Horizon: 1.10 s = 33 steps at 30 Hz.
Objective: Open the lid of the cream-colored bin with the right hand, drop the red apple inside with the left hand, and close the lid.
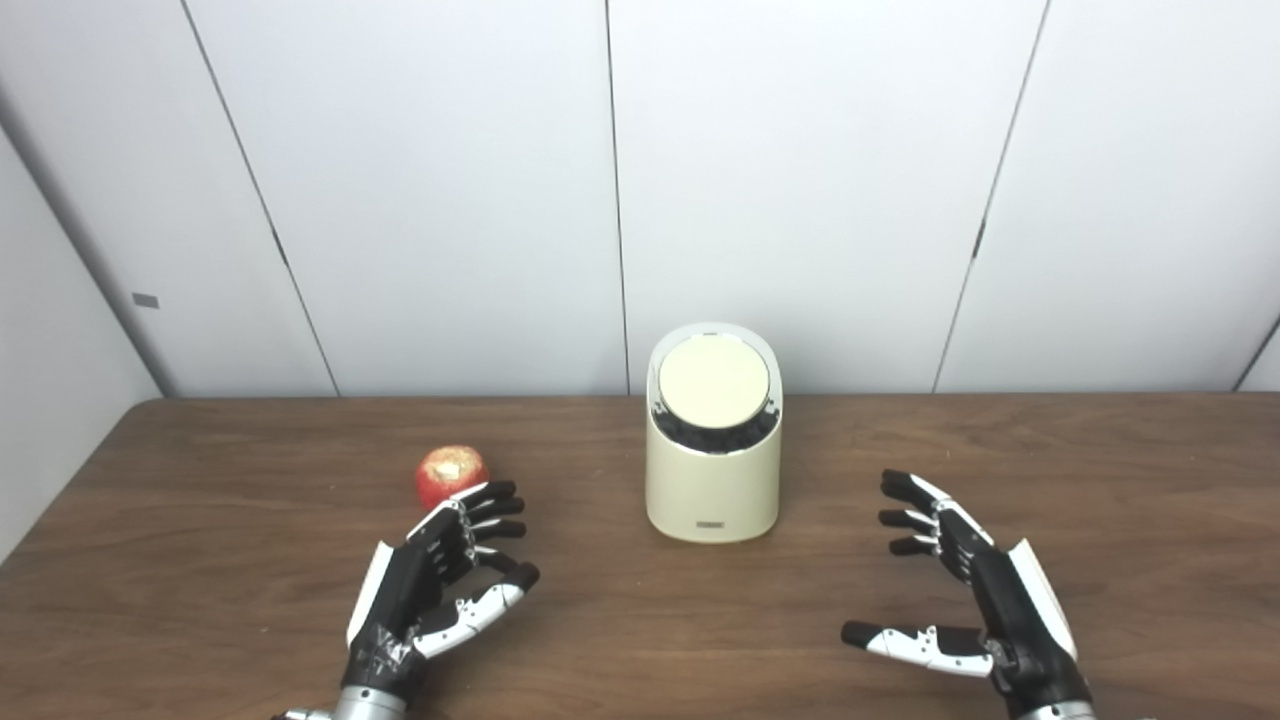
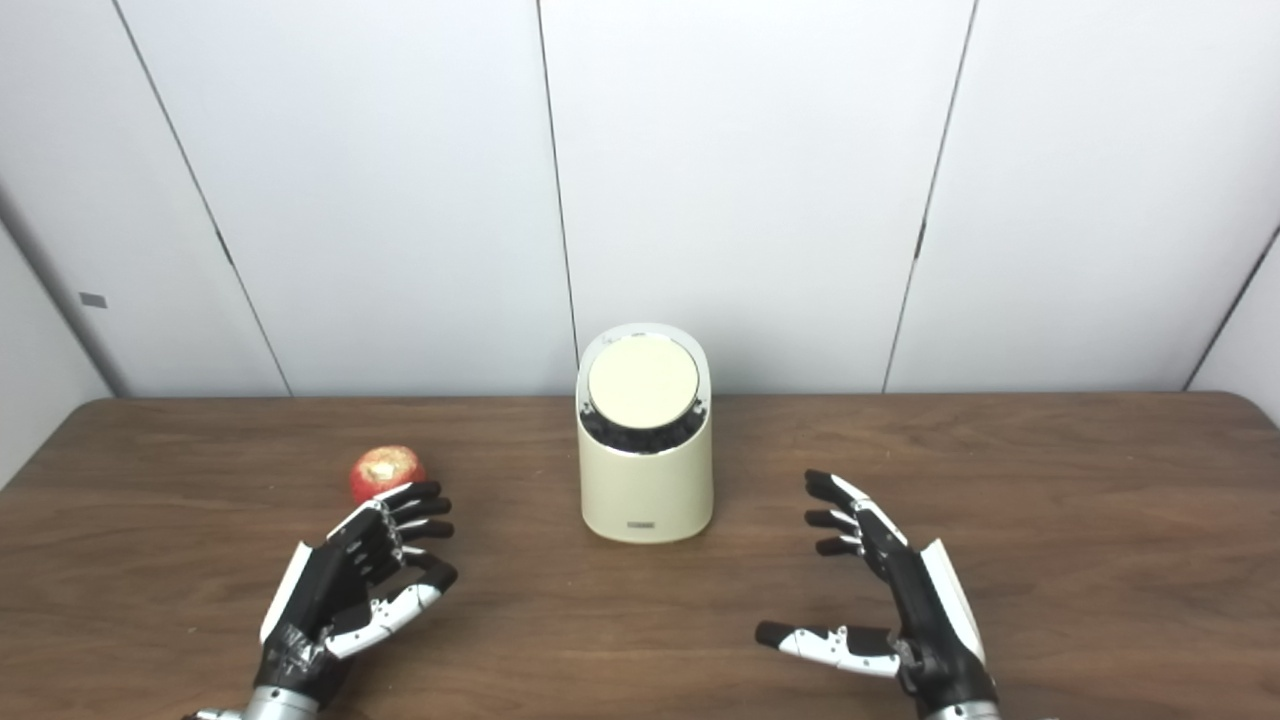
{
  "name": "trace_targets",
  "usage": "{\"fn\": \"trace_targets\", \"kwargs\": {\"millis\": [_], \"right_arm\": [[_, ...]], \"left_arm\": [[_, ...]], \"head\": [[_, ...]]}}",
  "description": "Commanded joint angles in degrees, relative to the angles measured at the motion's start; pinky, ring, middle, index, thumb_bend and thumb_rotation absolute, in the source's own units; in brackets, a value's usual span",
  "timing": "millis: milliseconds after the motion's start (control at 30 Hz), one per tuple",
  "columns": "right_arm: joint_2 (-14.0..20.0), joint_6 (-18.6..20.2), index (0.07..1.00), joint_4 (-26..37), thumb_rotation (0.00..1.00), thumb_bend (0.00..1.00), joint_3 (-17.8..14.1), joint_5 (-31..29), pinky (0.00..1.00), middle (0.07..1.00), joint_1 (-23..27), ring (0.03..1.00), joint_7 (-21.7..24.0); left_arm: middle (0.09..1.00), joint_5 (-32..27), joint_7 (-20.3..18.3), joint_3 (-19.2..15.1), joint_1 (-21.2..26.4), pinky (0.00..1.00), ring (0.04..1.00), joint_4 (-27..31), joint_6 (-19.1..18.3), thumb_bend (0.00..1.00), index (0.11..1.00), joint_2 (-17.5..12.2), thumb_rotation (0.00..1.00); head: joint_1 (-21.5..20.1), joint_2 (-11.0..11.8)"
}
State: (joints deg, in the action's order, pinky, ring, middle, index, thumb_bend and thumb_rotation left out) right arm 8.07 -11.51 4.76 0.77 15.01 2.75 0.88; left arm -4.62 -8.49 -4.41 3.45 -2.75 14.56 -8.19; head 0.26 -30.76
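Observation:
The cream-colored bin (image 1: 712, 480) stands upright at the table's middle, its round lid (image 1: 713, 383) down and tilted toward me. The red apple (image 1: 450, 474) lies on the table left of the bin. My left hand (image 1: 440, 580) is open and empty, fingers apart, just in front of the apple with its fingertips close to it. My right hand (image 1: 960, 590) is open and empty, thumb spread to the left, held above the table at the front right, well clear of the bin. The same scene shows in the right eye view, with the bin (image 2: 646, 480) and apple (image 2: 386, 471).
The brown wooden table (image 1: 640, 620) runs the full width of the view. White wall panels (image 1: 800, 180) stand right behind its far edge, close behind the bin. The table's left edge angles in near the left wall.

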Motion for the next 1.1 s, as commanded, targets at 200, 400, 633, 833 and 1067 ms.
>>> {"fn": "trace_targets", "kwargs": {"millis": [200,400,633,833,1067], "right_arm": [[-0.1,-0.8,0.840,2.2,0.16,0.74,0.1,-0.2,0.68,0.851,0.8,0.774,-0.6],[-0.2,-1.1,0.839,1.6,0.16,0.75,0.1,-0.6,0.68,0.852,1.0,0.777,-0.6],[-1.1,4.3,0.890,3.5,0.28,0.75,1.0,2.5,0.66,0.884,6.1,0.810,-0.1],[0.2,12.1,0.919,4.2,0.39,0.83,1.9,7.6,0.76,0.918,15.4,0.884,0.7],[1.5,18.9,0.913,2.4,0.35,0.91,1.4,7.3,0.78,0.939,25.6,0.928,1.9]], "left_arm": [[0.749,0.0,0.6,-0.2,1.1,0.54,0.699,0.8,1.7,0.62,0.791,-0.3,0.11],[0.744,0.4,0.9,-0.1,1.3,0.54,0.696,0.2,2.0,0.63,0.789,-0.2,0.10],[0.742,0.4,0.9,0.1,2.1,0.53,0.689,-1.4,3.4,0.63,0.783,-0.2,0.12],[0.740,0.4,1.1,0.3,2.8,0.53,0.688,-3.5,5.2,0.62,0.779,-0.1,0.10],[0.744,0.4,1.2,0.5,3.5,0.54,0.697,-4.7,5.5,0.63,0.783,-0.2,0.10]], "head": [[0.0,0.0],[0.2,0.9],[-0.1,2.0],[-0.6,2.8],[-1.1,3.1]]}}
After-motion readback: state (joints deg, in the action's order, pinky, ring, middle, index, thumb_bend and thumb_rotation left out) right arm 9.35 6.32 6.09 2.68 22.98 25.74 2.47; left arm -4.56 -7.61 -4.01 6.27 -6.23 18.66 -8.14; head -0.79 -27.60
